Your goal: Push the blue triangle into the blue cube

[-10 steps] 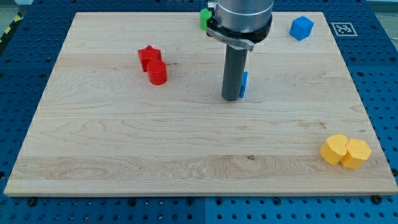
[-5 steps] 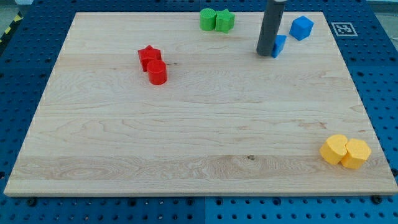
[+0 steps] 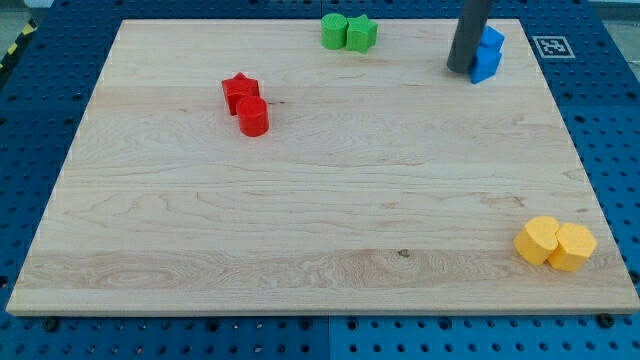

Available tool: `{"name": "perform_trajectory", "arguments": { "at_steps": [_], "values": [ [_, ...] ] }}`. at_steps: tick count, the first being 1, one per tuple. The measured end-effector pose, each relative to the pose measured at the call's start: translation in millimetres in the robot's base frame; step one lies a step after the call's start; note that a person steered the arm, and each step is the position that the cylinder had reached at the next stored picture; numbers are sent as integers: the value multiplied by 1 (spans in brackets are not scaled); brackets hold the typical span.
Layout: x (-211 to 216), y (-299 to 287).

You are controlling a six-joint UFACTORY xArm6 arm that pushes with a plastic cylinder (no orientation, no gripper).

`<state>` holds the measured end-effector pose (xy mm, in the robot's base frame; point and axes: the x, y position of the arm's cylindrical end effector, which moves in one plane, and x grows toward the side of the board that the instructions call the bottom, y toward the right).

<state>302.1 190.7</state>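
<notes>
Tool tip [image 3: 461, 70] down on the counter [image 3: 300, 200], bare rod holding nothing, set at about one o'clock near the far edge. Blue triangle [image 3: 485, 68] touching the tip at its three o'clock side, pressed up against the blue cube [image 3: 491, 42] just beyond (seam between them hard to separate).

Pale wooden board [image 3: 320, 215] laid on blue pegboard table [image 3: 610, 130], two green blocks [image 3: 348, 32] at top edge, blue triangle [image 3: 484, 65] pressed against blue cube [image 3: 491, 40] top right, my tip [image 3: 460, 70] touching the triangle's left, red star [image 3: 239, 91] and red cylinder [image 3: 253, 117] touching at upper left, two yellow blocks [image 3: 555, 242] touching bottom right.
</notes>
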Motion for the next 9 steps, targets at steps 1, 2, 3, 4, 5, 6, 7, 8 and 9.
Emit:
{"name": "perform_trajectory", "arguments": {
  "at_steps": [1,2,3,4,5,6,7,8,9],
  "values": [
    [8,9],
    [27,9],
    [37,31],
    [37,74],
    [37,82],
    [37,81],
    [31,70],
    [15,64],
    [-7,63]
  ]
}}
